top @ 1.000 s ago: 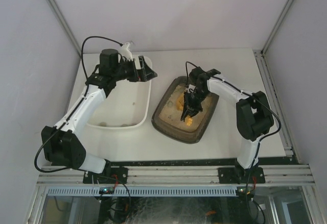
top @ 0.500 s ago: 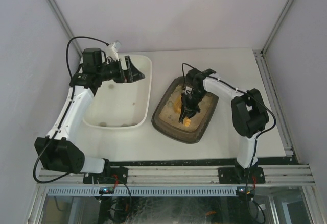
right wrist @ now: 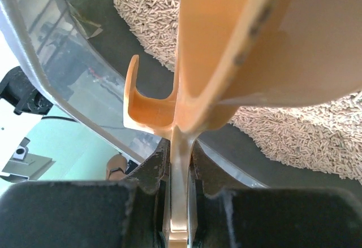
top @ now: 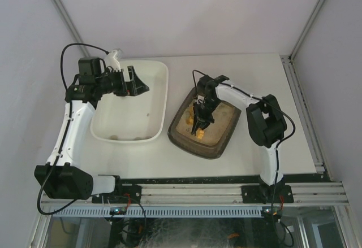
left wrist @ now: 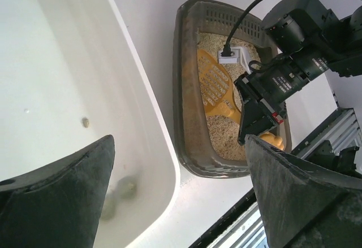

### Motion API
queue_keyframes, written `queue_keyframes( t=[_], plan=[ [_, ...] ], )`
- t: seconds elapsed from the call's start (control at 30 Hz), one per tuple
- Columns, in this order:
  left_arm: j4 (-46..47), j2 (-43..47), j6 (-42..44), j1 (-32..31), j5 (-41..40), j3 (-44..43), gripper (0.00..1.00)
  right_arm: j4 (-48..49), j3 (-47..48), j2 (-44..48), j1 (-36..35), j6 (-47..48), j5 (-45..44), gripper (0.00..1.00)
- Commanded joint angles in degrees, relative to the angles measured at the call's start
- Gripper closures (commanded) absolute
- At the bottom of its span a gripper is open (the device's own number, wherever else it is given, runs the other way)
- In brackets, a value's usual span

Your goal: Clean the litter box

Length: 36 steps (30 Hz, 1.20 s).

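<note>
The litter box is a dark grey-brown tray with beige litter, lying on the table just right of centre. My right gripper reaches down into it and is shut on the thin handle of an orange slotted scoop. In the right wrist view the scoop fills the top, with its handle pinched at the gripper above the pellets. My left gripper hangs wide open and holds nothing above the white tub's far part. Its dark fingers frame the left wrist view.
The large white tub stands left of the litter box, almost touching it. A few small brownish clumps lie on its floor. An aluminium rail runs along the near table edge. Grey walls close in the left, right and back.
My left arm has swung left and drawn back, carrying its open gripper from the tub's right rim to its far middle part. The right gripper and scoop have shifted slightly left inside the litter box.
</note>
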State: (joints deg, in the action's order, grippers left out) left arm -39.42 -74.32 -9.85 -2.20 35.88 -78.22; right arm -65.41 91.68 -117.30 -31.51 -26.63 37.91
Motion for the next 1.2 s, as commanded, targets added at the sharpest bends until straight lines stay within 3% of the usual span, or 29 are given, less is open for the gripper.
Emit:
queue_keyframes(
  t=[0.0,0.27,0.67,0.83,0.93,1.07,1.17],
  plan=[
    [-0.30,2.23,2.45,1.10,0.35,0.15,0.00,7.81,0.99,0.27,0.60,-2.47,0.57,1.00],
    [-0.35,2.71,3.35,1.43,1.38,1.60,0.00,23.92,-14.95,11.20,5.84,-8.35,6.68,1.00],
    [-6.47,1.75,12.64,1.59,-0.21,3.59,0.01,30.94,-27.69,24.87,7.55,-6.74,9.17,1.00],
    [-9.17,1.55,15.26,1.60,-9.84,1.97,0.00,38.87,-34.43,32.95,7.89,-7.02,10.80,1.00],
    [-9.64,1.92,17.13,1.61,-16.40,0.86,0.00,49.43,-42.75,40.64,8.17,-9.89,11.25,1.00],
    [-10.69,2.29,17.92,1.59,-19.40,0.39,0.00,66.41,-55.40,52.15,8.77,-13.03,10.55,1.00],
    [-10.73,2.96,17.92,1.58,-19.87,1.34,0.00,69.01,-59.16,59.83,10.12,-11.14,9.41,1.00]
  ],
)
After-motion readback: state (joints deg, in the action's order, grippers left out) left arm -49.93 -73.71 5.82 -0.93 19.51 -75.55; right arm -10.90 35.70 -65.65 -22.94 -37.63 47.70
